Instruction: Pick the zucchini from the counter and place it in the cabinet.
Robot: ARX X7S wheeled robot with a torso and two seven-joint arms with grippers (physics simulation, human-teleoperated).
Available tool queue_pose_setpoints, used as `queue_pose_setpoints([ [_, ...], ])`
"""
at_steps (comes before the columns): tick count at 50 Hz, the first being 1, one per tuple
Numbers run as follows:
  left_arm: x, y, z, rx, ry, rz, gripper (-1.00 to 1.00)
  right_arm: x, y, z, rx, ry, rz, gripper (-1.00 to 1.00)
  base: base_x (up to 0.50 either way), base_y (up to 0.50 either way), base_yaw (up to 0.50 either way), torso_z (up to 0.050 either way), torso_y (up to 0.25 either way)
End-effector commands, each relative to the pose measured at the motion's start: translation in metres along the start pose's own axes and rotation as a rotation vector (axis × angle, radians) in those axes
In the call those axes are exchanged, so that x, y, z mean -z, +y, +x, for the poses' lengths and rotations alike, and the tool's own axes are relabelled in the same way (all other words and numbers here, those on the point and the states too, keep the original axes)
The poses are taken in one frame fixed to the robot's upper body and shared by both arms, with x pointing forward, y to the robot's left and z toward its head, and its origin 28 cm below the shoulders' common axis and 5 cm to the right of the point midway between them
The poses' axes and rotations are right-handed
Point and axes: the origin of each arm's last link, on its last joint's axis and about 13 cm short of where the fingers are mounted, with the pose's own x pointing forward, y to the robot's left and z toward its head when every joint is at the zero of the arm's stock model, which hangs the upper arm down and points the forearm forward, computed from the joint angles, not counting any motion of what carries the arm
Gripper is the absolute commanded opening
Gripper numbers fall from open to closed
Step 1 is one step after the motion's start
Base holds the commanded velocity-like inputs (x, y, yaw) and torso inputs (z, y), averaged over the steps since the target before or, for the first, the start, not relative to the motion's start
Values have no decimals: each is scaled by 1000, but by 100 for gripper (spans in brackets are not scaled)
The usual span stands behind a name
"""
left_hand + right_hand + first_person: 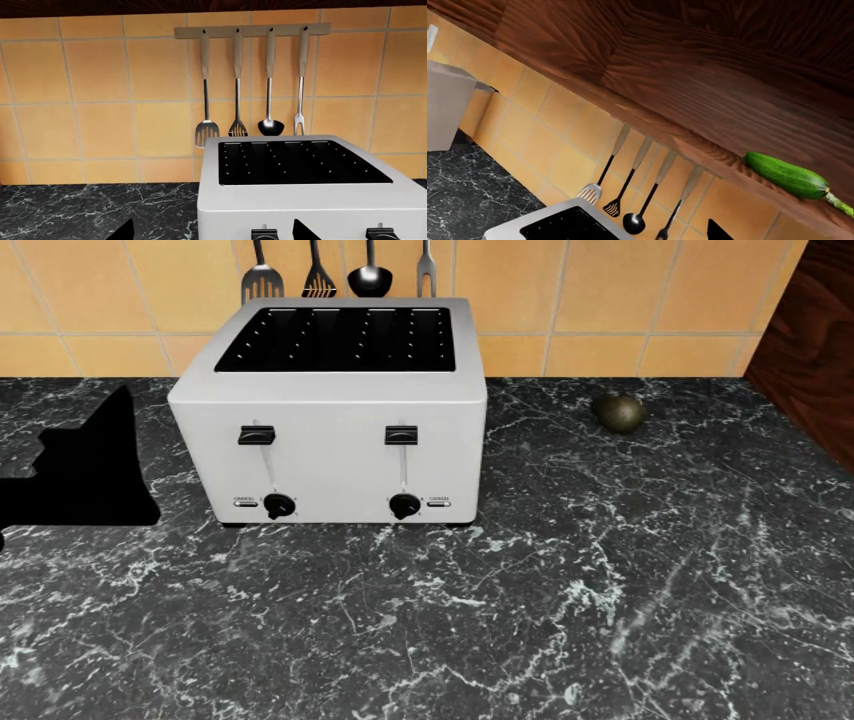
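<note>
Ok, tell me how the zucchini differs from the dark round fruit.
The zucchini is bright green and elongated; the dark fruit is olive-brown and roundish. The zucchini lies in the wooden cabinet; the fruit sits on the counter right of the toaster. Both look smooth-skinned.

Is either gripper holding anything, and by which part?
Apparently nothing. The left gripper is open and empty; the zucchini lies at the cabinet edge, clear of the right gripper, which shows one fingertip.
</note>
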Motion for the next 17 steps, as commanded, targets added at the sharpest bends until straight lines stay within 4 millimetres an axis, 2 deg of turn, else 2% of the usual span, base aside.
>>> queue_pose_setpoints([
  [1, -2, -3, 2, 23, -8, 9, 100, 31, 17, -10, -79, 8, -12, 100, 0, 0, 0, 0, 0],
  [11, -1, -4, 1, 37, -10, 7, 100, 59, 23, -3, -83, -15, -2, 100, 0, 0, 0, 0, 0],
  [17, -2, -5, 1, 40, -14, 10, 100, 69, 28, -6, -76, -40, -8, 100, 0, 0, 0, 0, 0],
])
